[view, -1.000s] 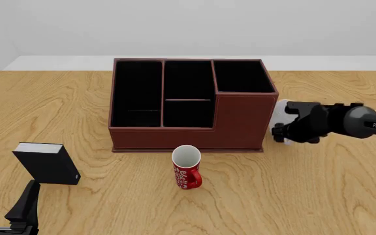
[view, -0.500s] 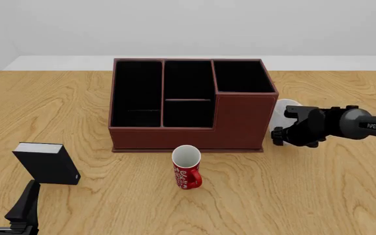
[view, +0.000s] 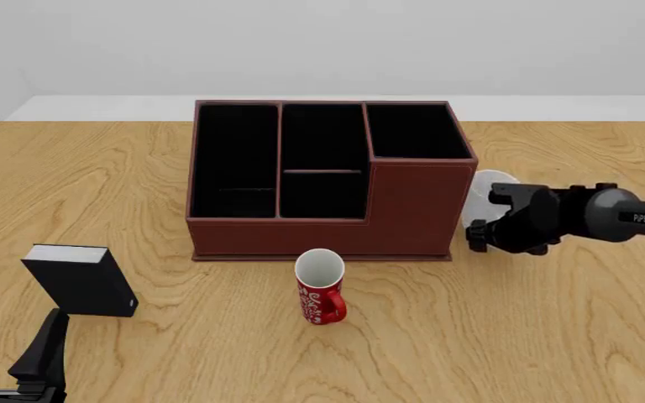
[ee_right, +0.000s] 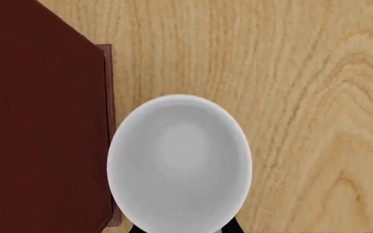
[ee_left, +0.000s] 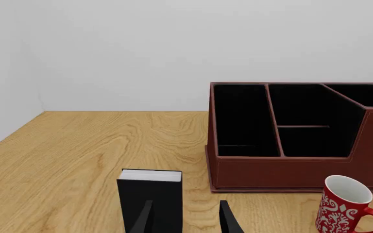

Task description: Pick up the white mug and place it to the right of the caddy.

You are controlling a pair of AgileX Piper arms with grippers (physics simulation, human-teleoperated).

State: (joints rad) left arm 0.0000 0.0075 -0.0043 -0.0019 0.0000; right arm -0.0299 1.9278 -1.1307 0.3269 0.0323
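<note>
Since a second ago the right arm has drawn back toward the right edge of the front view, uncovering more of the white mug; over the last half second it has barely shifted. Largest is the light wooden bench (view: 132, 185), carrying the large dark reddish-brown rectangular caddy (view: 412, 210) with black-lined compartments. Just beside the caddy's right wall, upright on the bench, stands the plain glossy white mug (view: 486, 186), its opening facing up in the right wrist view (ee_right: 178, 162). The right hand (view: 482, 220) is close over the mug; whether its fingers are spread or pinching I cannot tell. The left hand (view: 11, 340), fingers spread, sits near the small black box with a white top (view: 81, 281). A slim red mug with a white swirling pattern stands before the caddy.
</note>
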